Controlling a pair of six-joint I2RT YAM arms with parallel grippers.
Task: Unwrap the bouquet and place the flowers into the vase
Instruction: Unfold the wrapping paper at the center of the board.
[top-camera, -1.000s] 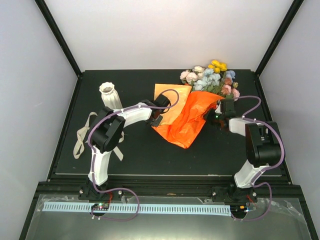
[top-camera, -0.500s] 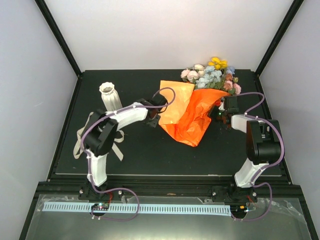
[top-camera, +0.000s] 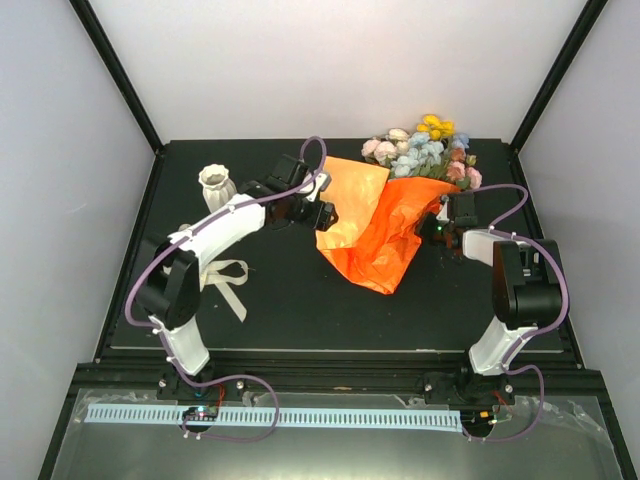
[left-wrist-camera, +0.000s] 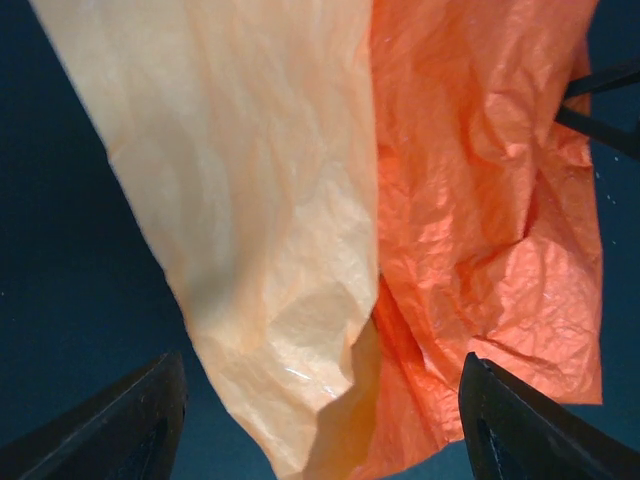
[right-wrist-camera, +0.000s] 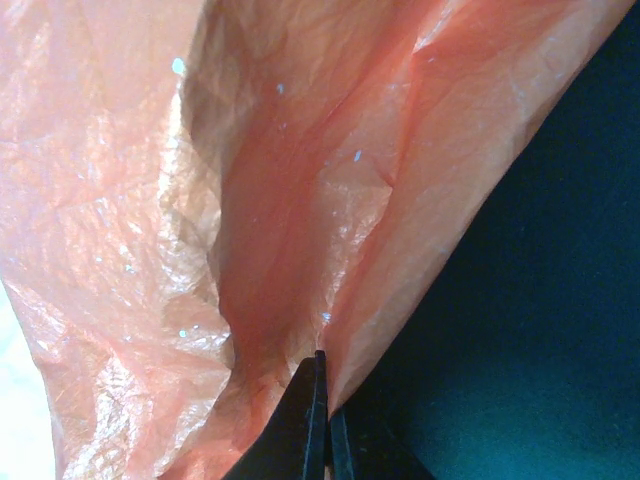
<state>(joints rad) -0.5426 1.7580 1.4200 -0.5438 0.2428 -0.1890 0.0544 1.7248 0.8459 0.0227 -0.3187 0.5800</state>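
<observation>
Bouquet (top-camera: 408, 190) of pink, cream, pale-blue and yellow artificial flowers (top-camera: 420, 152), loose in crumpled orange paper (top-camera: 385, 240), on black table (top-camera: 300, 310).
From above: lying at back right of table, blooms toward far edge, paper fanned toward centre; tall ribbed off-white vase (top-camera: 217, 187) upright at back left, well apart; cream ribbon (top-camera: 222, 275) limp in front of vase; left jaws hanging at paper's left flap, right jaws at paper's right edge, just below blooms. Left wrist: jaws spread wide, black fingers (left-wrist-camera: 130, 420) at both lower corners, gripping nothing, pale flap and brighter orange beyond. Right wrist: jaws pressed together, pinching fold of orange paper at fingertips (right-wrist-camera: 312, 400).
</observation>
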